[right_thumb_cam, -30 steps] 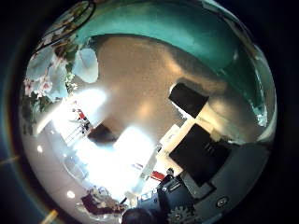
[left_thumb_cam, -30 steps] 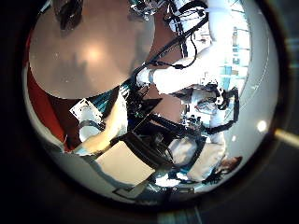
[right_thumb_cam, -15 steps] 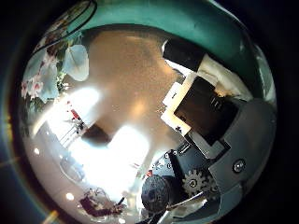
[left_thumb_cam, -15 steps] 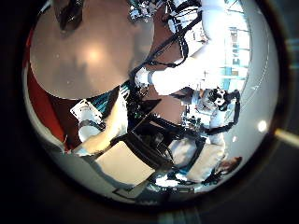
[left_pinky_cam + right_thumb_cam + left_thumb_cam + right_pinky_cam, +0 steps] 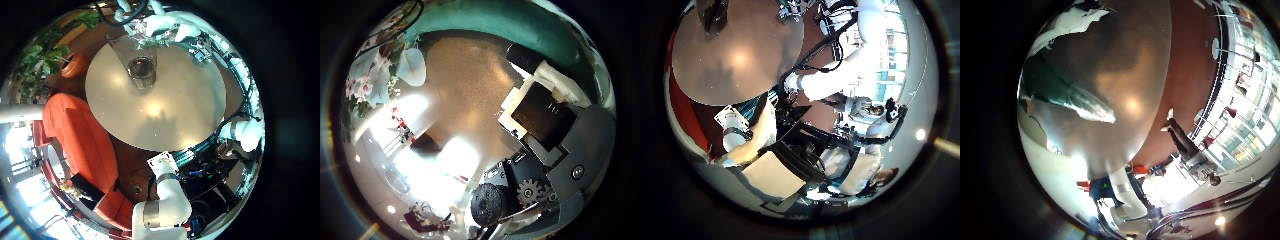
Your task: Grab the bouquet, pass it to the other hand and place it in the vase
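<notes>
The bouquet (image 5: 375, 72), pale flowers with leaves, lies on the round table (image 5: 460, 90) beside my right hand. The right hand's fingers (image 5: 545, 115) are at the bouquet's green wrapping, and hold nothing. The bouquet's smooth green wrapping reaches over the table in the right little finger side view. The glass vase (image 5: 140, 70) stands upright on the table (image 5: 160, 110), and it also shows in the left thumb side view (image 5: 712, 15). My left hand (image 5: 740, 135) hangs high above the table's edge, open and empty. The right hand (image 5: 165, 25) is low at the table's far side.
A sofa (image 5: 75, 140) stands beside the table under my left hand. A potted plant (image 5: 45, 50) is on the floor past the table. The right arm (image 5: 845, 65) reaches over the table's rim.
The right hand's fingers have come further into its thumb side view and the bouquet has shifted slightly there, as the camera moved. The left hand has stayed still.
</notes>
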You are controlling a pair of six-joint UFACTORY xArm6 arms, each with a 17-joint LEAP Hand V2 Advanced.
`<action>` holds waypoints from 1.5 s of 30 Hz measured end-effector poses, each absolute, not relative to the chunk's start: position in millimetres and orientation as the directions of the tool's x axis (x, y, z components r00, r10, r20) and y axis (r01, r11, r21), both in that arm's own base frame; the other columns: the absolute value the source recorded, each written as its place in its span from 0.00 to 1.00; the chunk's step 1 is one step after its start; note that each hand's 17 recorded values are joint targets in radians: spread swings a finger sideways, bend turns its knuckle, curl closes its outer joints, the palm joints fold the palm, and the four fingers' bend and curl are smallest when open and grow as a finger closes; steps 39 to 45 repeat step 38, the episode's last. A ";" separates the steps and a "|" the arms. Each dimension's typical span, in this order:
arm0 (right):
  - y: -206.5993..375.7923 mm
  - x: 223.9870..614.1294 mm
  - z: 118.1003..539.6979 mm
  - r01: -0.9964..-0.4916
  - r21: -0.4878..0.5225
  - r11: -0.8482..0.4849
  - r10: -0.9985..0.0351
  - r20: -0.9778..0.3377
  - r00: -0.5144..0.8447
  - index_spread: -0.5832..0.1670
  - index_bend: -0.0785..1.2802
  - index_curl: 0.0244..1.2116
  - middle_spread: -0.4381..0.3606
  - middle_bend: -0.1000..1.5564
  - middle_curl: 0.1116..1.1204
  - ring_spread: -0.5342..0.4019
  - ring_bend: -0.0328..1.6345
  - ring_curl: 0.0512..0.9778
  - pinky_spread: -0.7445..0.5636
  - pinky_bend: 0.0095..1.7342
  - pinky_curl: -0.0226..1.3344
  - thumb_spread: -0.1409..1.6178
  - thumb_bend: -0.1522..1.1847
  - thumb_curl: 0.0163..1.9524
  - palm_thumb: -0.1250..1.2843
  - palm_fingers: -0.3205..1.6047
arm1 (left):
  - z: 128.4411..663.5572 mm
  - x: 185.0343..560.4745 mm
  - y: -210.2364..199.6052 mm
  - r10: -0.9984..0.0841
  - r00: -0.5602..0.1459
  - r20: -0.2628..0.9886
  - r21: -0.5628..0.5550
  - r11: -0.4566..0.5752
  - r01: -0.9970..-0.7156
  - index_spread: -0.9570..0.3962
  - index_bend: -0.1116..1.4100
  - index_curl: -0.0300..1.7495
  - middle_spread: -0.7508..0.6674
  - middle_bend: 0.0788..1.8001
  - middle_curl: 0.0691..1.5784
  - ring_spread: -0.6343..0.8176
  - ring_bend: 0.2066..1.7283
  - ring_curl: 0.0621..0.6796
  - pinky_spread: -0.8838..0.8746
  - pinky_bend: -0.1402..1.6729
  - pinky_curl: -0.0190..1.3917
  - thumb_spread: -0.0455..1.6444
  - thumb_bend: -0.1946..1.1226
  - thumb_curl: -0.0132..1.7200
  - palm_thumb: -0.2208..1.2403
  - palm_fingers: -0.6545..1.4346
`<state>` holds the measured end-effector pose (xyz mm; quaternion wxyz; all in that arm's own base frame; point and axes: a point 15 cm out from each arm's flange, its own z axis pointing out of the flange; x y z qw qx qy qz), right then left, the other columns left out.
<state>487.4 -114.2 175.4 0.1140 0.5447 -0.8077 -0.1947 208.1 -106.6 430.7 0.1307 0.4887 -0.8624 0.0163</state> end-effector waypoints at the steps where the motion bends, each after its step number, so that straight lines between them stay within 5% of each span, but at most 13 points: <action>1: -114.2 487.4 175.4 -0.836 0.439 0.331 -0.924 -0.028 -0.381 0.36 0.86 0.75 0.33 0.84 0.72 0.34 0.88 0.62 0.42 0.85 0.41 0.63 0.18 0.38 0.90 0.74 | 431.2 208.1 -107.0 -0.839 -0.488 0.242 0.098 0.521 -0.848 0.73 0.20 0.24 0.77 0.07 0.18 0.80 0.14 0.22 0.78 0.18 0.19 0.68 0.13 0.22 0.47 0.40; 11: -114.2 487.4 175.4 -0.836 0.439 0.331 -0.924 -0.028 -0.381 0.41 0.87 0.77 0.37 0.86 0.72 0.36 0.89 0.65 0.43 0.84 0.45 0.62 0.16 0.44 0.89 0.74 | 436.6 205.4 -107.5 -0.840 -0.487 0.240 0.085 0.518 -0.851 0.73 0.20 0.24 0.77 0.07 0.18 0.80 0.14 0.23 0.78 0.18 0.19 0.68 0.13 0.22 0.47 0.40; 15: -114.2 487.4 175.4 -0.836 0.439 0.331 -0.924 -0.028 -0.381 0.42 0.84 0.76 0.37 0.85 0.69 0.36 0.89 0.65 0.41 0.81 0.46 0.64 0.06 0.41 0.72 0.75 | 437.9 206.6 -107.8 -0.844 -0.481 0.238 0.083 0.511 -0.856 0.73 0.20 0.24 0.77 0.07 0.18 0.80 0.14 0.23 0.78 0.18 0.19 0.68 0.13 0.22 0.47 0.40; 17: -114.2 487.4 175.4 -0.836 0.439 0.331 -0.924 -0.028 -0.381 0.38 0.68 0.71 0.35 0.79 0.64 0.34 0.88 0.62 0.36 0.79 0.44 0.67 0.05 0.38 0.59 0.68 | 439.9 207.7 -107.7 -0.849 -0.474 0.236 0.080 0.503 -0.861 0.73 0.20 0.24 0.77 0.07 0.18 0.80 0.14 0.22 0.78 0.18 0.19 0.68 0.13 0.22 0.47 0.40; 19: -114.2 487.4 175.4 -0.836 0.439 0.331 -0.924 -0.028 -0.381 0.34 0.39 0.65 0.34 0.66 0.59 0.32 0.90 0.63 0.28 0.86 0.47 0.69 0.07 0.34 0.53 0.39 | 439.9 208.1 -107.6 -0.856 -0.460 0.235 0.084 0.490 -0.868 0.72 0.20 0.24 0.77 0.07 0.18 0.80 0.14 0.22 0.78 0.18 0.19 0.68 0.13 0.22 0.47 0.40; 22: -114.2 487.4 175.4 -0.836 0.439 0.331 -0.924 -0.028 -0.381 0.28 0.31 0.53 0.42 0.52 0.48 0.42 0.74 0.54 0.42 0.78 0.44 0.71 0.08 0.31 0.49 0.13 | 438.8 209.9 -107.1 -0.870 -0.436 0.232 0.096 0.466 -0.879 0.72 0.20 0.24 0.77 0.07 0.18 0.80 0.14 0.22 0.78 0.18 0.19 0.68 0.13 0.22 0.47 0.40; 23: -114.2 487.4 175.4 -0.836 0.439 0.331 -0.924 -0.028 -0.381 0.26 0.29 0.49 0.45 0.49 0.45 0.48 0.69 0.49 0.48 0.74 0.41 0.71 0.08 0.30 0.48 0.11 | 437.9 210.5 -107.1 -0.875 -0.425 0.232 0.104 0.457 -0.883 0.72 0.20 0.24 0.77 0.07 0.18 0.80 0.14 0.22 0.78 0.18 0.19 0.68 0.13 0.22 0.47 0.41; 27: -114.2 487.4 175.4 -0.836 0.439 0.331 -0.924 -0.028 -0.381 0.26 0.26 0.41 0.54 0.39 0.36 0.67 0.54 0.34 0.70 0.62 0.32 0.72 0.09 0.26 0.46 0.10 | 432.1 206.6 -106.8 -0.888 -0.393 0.240 0.158 0.435 -0.886 0.72 0.20 0.25 0.77 0.07 0.18 0.80 0.14 0.22 0.78 0.18 0.19 0.68 0.13 0.22 0.48 0.41; 31: -114.2 487.4 175.4 -0.836 0.439 0.331 -0.924 -0.028 -0.381 0.27 0.23 0.37 0.59 0.33 0.30 0.75 0.46 0.28 0.82 0.53 0.27 0.73 0.09 0.24 0.45 0.13 | 424.9 199.5 -101.9 -0.913 -0.331 0.238 0.221 0.382 -0.897 0.72 0.20 0.25 0.77 0.06 0.18 0.80 0.14 0.22 0.78 0.18 0.19 0.68 0.13 0.22 0.48 0.40; 36: -114.2 487.4 175.4 -0.836 0.439 0.331 -0.924 -0.028 -0.381 0.28 0.21 0.34 0.62 0.28 0.27 0.80 0.41 0.23 0.88 0.47 0.23 0.74 0.10 0.22 0.45 0.17 | 422.6 198.8 -86.0 -0.934 -0.248 0.257 0.231 0.309 -0.923 0.72 0.20 0.25 0.77 0.06 0.18 0.80 0.13 0.22 0.78 0.18 0.19 0.68 0.13 0.22 0.48 0.40; 45: -114.2 487.4 175.4 -0.836 0.439 0.331 -0.924 -0.028 -0.381 0.28 0.20 0.33 0.62 0.27 0.26 0.81 0.40 0.22 0.89 0.46 0.22 0.74 0.10 0.21 0.45 0.19 | 427.6 198.5 -86.4 -0.932 -0.243 0.269 0.221 0.305 -0.926 0.72 0.20 0.25 0.77 0.06 0.18 0.80 0.13 0.22 0.78 0.18 0.19 0.68 0.13 0.22 0.48 0.40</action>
